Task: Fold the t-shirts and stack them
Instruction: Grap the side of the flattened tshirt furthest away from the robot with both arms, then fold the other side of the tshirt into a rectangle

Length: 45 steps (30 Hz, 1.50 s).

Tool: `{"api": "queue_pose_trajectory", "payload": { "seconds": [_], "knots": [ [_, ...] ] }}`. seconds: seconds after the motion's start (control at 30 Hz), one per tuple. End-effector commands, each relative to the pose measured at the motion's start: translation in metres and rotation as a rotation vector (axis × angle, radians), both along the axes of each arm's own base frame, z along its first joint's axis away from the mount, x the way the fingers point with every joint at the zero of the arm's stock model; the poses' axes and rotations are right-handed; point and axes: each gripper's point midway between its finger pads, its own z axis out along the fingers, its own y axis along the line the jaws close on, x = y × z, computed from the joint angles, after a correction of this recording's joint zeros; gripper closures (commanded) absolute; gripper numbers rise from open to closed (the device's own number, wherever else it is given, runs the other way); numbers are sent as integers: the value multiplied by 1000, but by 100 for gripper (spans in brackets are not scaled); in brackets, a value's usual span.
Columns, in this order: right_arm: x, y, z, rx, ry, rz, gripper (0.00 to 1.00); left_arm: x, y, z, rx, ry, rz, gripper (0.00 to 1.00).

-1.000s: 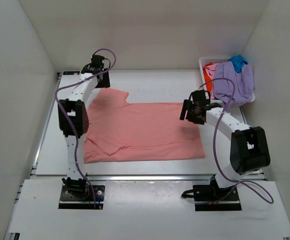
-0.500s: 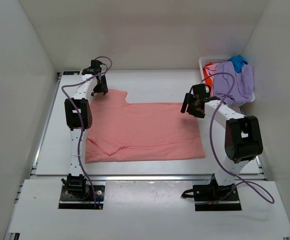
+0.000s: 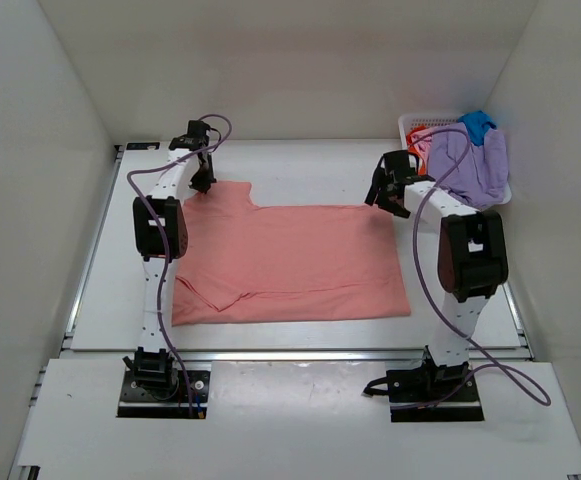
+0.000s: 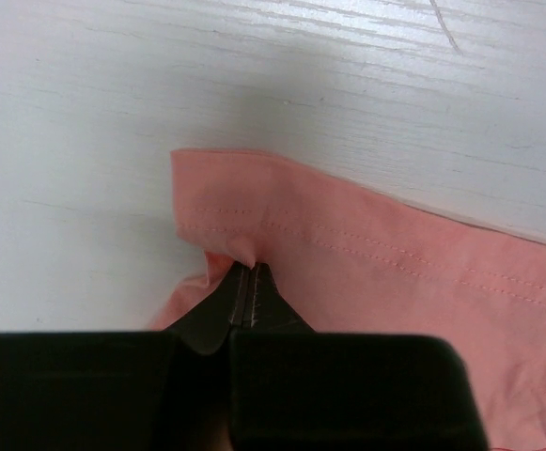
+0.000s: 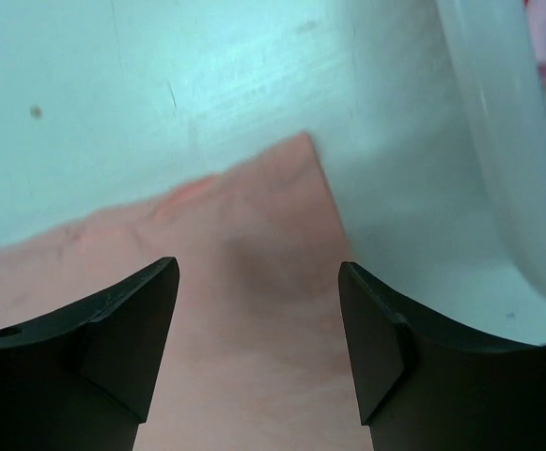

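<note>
Two of my grippers are at the far edge of the salmon-pink t-shirt [image 3: 290, 260], which lies spread nearly flat on the white table [image 3: 300, 165] between my arms. My left gripper [image 4: 245, 282] is clenched on the shirt's far-left corner: the jaws meet tip to tip, with a small pucker of the double-stitched hem [image 4: 282, 225] pinched between them. My right gripper [image 5: 257, 272] is released, its jaws wide apart and hovering over the far-right corner [image 5: 301, 155]; the cloth shows between the fingers, but I cannot tell whether they touch it.

The other t-shirts are heaped in the white plastic basket [image 3: 406, 125] at the far right. A lavender t-shirt [image 3: 465, 165] is draped over its rim, a bright blue t-shirt [image 3: 477, 123] sits behind, and an orange-red t-shirt [image 3: 422, 135] is tucked inside.

I judge this cloth to be light, thin and limp. It should hold no shape of its own, sag from wherever I grip it, and drag or wrinkle if pulled across the table. The hems and corners look like the best holds, since the stitched double layer gives my tips something to bite. A matching pinch at the right corner would let both arms carry the far edge evenly; a shallow bite risks slipping off or catching only one layer
</note>
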Motion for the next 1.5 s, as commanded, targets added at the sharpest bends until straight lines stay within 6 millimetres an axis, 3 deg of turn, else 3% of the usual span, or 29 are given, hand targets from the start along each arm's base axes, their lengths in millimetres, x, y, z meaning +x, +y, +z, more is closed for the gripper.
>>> {"api": "queue_pose_trajectory", "payload": {
  "seconds": [0.0,0.13,0.17,0.37,0.43,0.5,0.53,0.57,0.73,0.87,0.97,1.03,1.07,1.13,1.17,1.23,1.27,1.3,1.33,1.47],
  "knots": [
    [31,-15,14,-37,-63,-119,34,-19,-6,-10,-18,79,-27,100],
    [51,-12,3,-60,-28,-125,35,-19,-8,-7,-26,73,-34,100],
    [48,-13,-10,-74,12,-129,35,-20,-8,-9,-30,78,-37,100],
    [45,-8,-28,-62,71,-127,39,-17,-11,-8,-51,68,-36,100],
    [42,-8,-34,-43,86,-127,51,-16,-11,-5,-54,61,-30,100],
    [42,-9,-39,-38,99,-125,83,-15,-12,-5,-60,58,-29,100],
    [44,-10,-36,-25,97,-124,91,-13,-9,-2,-62,52,-24,100],
    [46,-9,-34,-22,89,-111,100,-9,-12,5,-76,33,-27,100],
    [55,-9,-19,-49,76,-76,100,6,-4,56,-128,-84,-7,100],
    [56,-4,-7,-39,38,-50,100,-8,-4,89,-121,-113,-17,100],
    [51,-1,6,-51,6,-16,100,-31,-2,107,-97,-126,-19,100],
    [40,0,3,-57,11,9,99,-66,-9,116,-111,-126,-28,100],
    [37,5,8,-55,0,20,98,-68,-11,118,-113,-151,-30,100],
    [21,2,3,-59,3,38,97,-97,-9,119,-111,-150,-24,100],
    [17,2,12,-56,-15,50,97,-104,-6,130,-112,-171,-18,100],
    [-2,0,7,-52,-3,57,98,-129,-10,120,-121,-134,-26,100],
    [-4,2,16,-49,-31,68,100,-136,-10,130,-121,-155,-27,100],
    [-12,1,18,-54,-38,77,100,-148,-10,118,-112,-127,-33,100],
    [-22,1,10,-53,-20,85,100,-158,-10,118,-105,-125,-40,100],
    [-48,-3,11,-48,-43,123,100,-197,-6,109,-67,-96,-39,100]
  ]
}}
